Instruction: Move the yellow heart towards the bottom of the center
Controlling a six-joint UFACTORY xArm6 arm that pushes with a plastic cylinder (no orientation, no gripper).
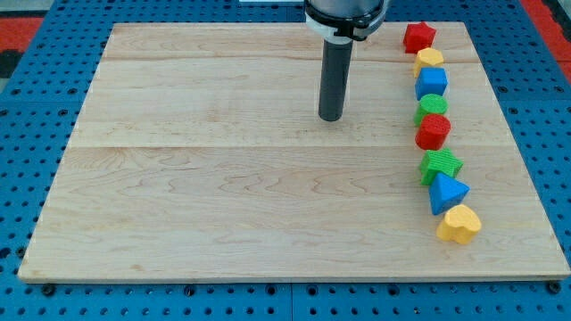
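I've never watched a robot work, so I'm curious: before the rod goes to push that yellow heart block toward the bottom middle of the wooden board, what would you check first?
1. Yellow heart-shaped block in view, at the view's lower right: ok.
2. My tip located, upper centre, apart from every block: ok.
3. Bare wooden board between heart and bottom centre: ok.
4. Tip placed on the heart's right side for a leftward push: not ok.
5. Heart free of the blue triangular block just above it: cannot tell, they look nearly touching.
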